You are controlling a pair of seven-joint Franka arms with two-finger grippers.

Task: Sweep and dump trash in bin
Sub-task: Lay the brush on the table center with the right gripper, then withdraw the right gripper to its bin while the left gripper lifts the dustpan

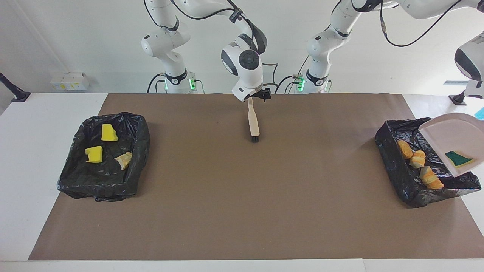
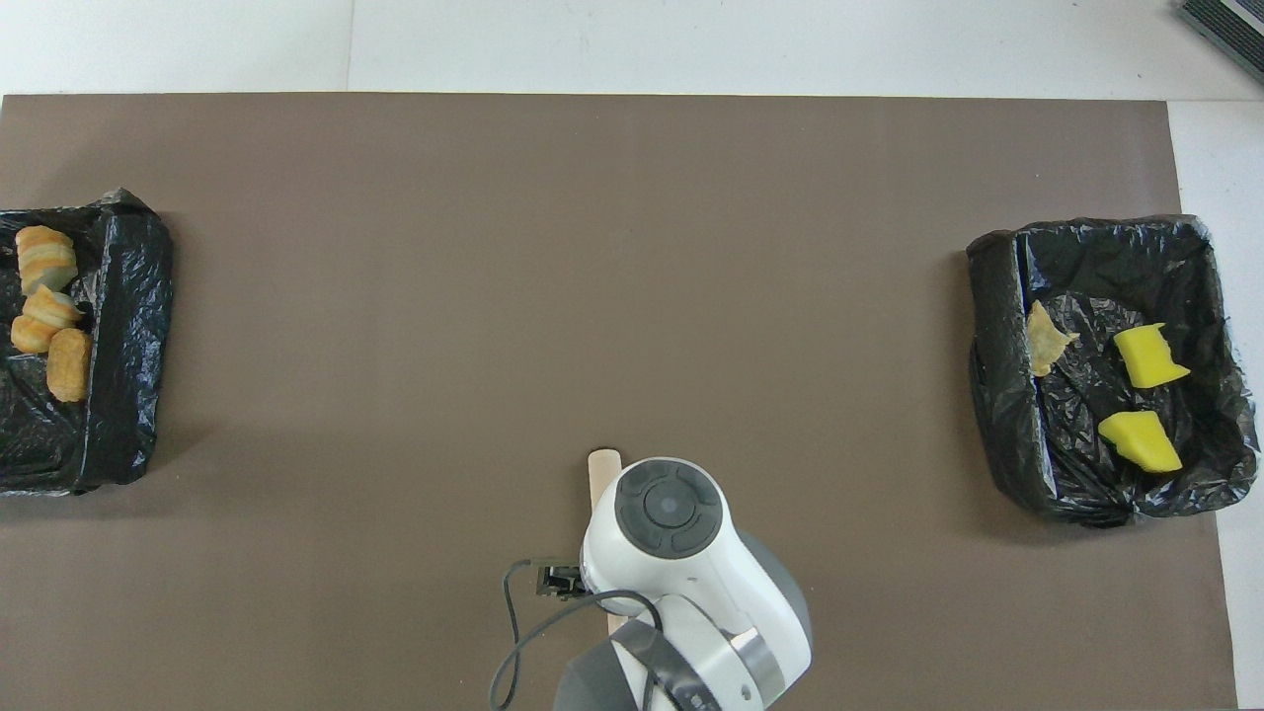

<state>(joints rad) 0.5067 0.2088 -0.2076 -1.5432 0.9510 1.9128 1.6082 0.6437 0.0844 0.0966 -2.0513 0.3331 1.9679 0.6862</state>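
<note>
The left jaws sit at the upper edge-corner of the frame, at the end of the left arm (image 1: 468, 60), closed on the handle of the dustpan (image 1: 452, 130). The pan is a smooth beige plastic scoop, tilted steeply over a bin (image 1: 393, 170). A green-faced sponge wedge (image 1: 458, 158) clings to the pan's lower lip.

The right jaws are at the upper middle, under the wrist of the right arm (image 1: 244, 66) and at the top of the brush (image 1: 252, 121). We cannot tell whether they are apart or together. The brush has a pale wooden handle, and its black bristles rest on the brown mat (image 1: 242, 211).

The bin under the pan is a shallow tray lined with crinkled, glossy black plastic, at mid-height at the left arm's end of the white tabletop (image 1: 22, 158). It holds three orange-brown, bread-like pieces (image 1: 418, 159), lumpy and rounded, in a row along its wall.

A matching lined bin (image 1: 102, 190) at the right arm's end holds two bright yellow sponge chunks (image 1: 109, 132) with clean-cut edges and one ragged tan scrap (image 1: 124, 160).
</note>
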